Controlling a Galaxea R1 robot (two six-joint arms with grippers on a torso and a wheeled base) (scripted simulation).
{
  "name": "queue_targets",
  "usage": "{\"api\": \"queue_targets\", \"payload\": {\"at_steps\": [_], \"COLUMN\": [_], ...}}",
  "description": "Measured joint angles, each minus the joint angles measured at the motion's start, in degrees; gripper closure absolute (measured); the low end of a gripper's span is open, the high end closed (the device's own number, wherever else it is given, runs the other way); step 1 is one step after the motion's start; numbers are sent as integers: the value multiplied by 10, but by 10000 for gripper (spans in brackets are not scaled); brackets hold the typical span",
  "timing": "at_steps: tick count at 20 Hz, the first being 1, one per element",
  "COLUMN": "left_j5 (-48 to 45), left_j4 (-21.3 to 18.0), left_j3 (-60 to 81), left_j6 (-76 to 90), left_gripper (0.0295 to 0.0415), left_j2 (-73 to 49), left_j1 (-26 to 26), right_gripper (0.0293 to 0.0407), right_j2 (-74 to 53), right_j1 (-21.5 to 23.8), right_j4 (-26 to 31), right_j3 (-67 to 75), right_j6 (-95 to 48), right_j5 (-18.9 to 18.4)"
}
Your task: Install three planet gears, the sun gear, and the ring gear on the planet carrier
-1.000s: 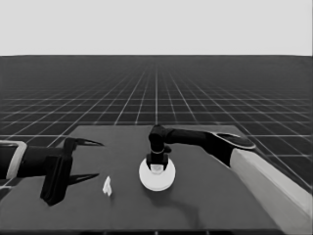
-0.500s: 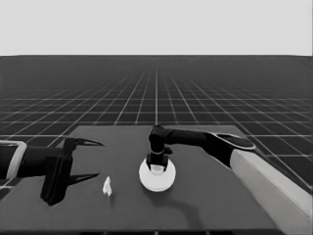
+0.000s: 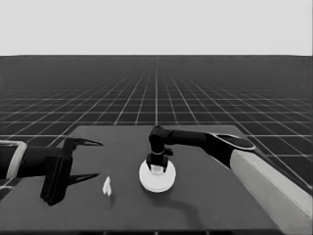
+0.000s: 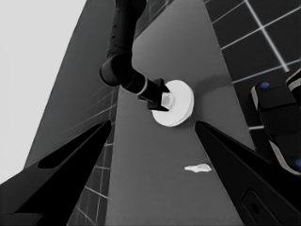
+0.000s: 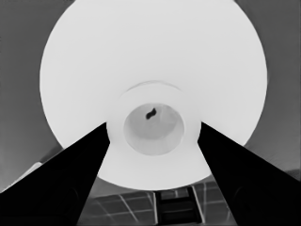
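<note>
Larger round part (image 3: 157, 177): lay mid-worktop (image 3: 205, 205), gears unseen, judged covered.
Right gripper (image 3: 157, 165): clasped its raised hub.
Left gripper (image 3: 87, 160): parked, splayed, left of it.
Thin white piece (image 3: 106, 186): just left.
Progress: seemingly nearly done.

The right gripper (image 3: 156, 166) is down over the middle of the larger round part (image 3: 157, 176) at the table's (image 3: 210, 205) centre. The left gripper (image 3: 90, 160) waits at the left end, a thin white piece (image 3: 106, 186) lying just beside it.
</note>
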Motion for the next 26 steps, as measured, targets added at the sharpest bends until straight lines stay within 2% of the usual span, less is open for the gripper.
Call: {"api": "queue_targets", "payload": {"at_steps": [26], "left_j5": [0], "left_j4": [0], "left_j3": [0], "left_j6": [0], "left_gripper": [326], "left_j2": [0], "left_j1": [0], "right_gripper": [351], "right_j2": [0], "right_j1": [-2], "right_j4": [0], "right_j3": [0], "right_j6": [130], "right_j5": [0]}}
